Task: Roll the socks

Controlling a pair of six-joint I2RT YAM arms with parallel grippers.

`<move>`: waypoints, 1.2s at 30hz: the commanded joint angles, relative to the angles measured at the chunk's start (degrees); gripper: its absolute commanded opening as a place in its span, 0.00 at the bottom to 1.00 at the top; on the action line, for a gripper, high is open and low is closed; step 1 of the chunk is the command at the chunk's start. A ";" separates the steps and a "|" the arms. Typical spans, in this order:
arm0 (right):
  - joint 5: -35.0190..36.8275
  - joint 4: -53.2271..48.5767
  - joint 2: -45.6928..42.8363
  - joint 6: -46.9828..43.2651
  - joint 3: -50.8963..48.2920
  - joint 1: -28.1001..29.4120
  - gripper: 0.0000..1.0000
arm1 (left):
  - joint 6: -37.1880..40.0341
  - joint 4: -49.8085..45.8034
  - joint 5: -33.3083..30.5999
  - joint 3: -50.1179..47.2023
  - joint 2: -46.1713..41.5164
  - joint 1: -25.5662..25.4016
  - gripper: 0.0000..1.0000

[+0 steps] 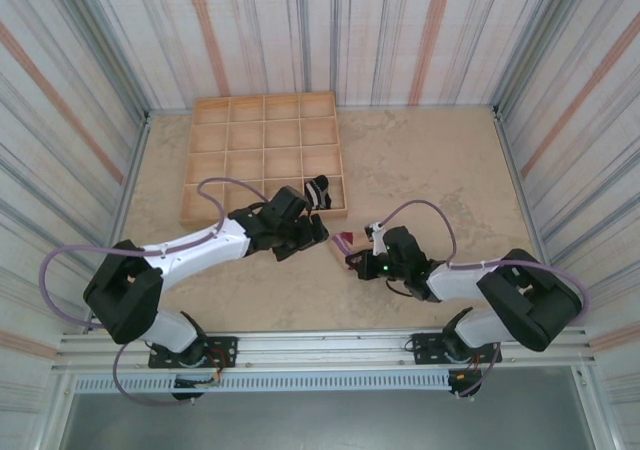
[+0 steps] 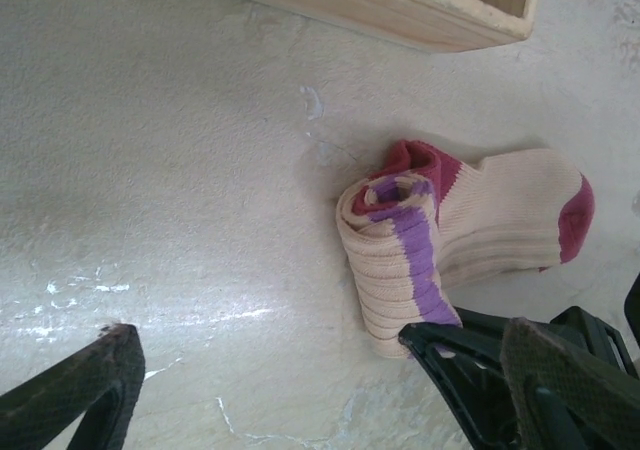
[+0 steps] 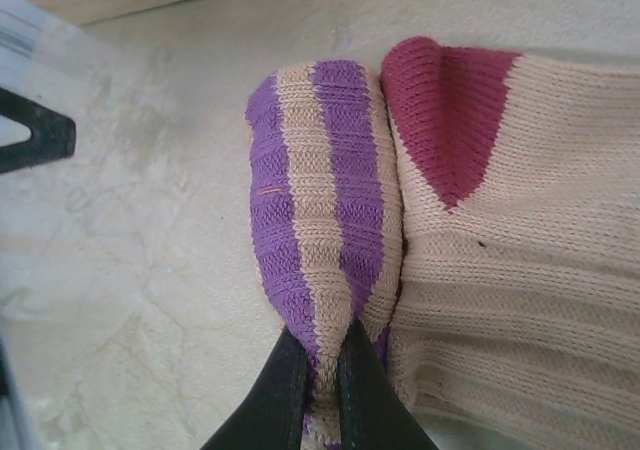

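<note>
**Right jaws pinch the half-made roll**

The right jaws are closed tight on the edge of the beige sock's (image 3: 320, 230) rolled end, probably so the coil cannot spring open. The left jaws stand wide apart and hold nothing, with the roll at their 3 o'clock. The rest of that sock lies flat on the surface (image 1: 430, 160), so rolling looks part done. At its 11 o'clock, the black sock (image 1: 318, 192) sits in the near-right compartment of the wooden tray (image 1: 265, 97).

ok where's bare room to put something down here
Widest bare table: right of the wooden tray. Also the patch along the front edge, mid-table. Crowded: off the tray's near right corner, left hand and right hand at the beige sock.
</note>
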 commanded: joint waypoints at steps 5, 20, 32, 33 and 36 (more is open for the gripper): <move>-6.98 -3.52 2.32 10.81 -4.32 -6.11 0.00 | 1.13 0.41 -2.75 1.32 0.50 -2.03 0.88; -8.65 -13.24 1.78 23.63 -6.05 -14.24 0.00 | 1.10 2.18 -3.12 3.02 3.55 -4.40 0.86; -5.88 -20.52 2.69 28.39 -4.43 -15.03 0.00 | 5.12 11.52 -0.02 3.99 9.37 -6.18 0.77; -5.93 -20.98 3.16 28.32 -4.06 -15.10 0.00 | 5.67 12.86 0.65 3.92 10.10 -6.24 0.75; -6.23 -21.92 4.80 28.29 -3.41 -15.66 0.00 | 7.01 15.31 1.44 4.13 12.15 -6.45 0.69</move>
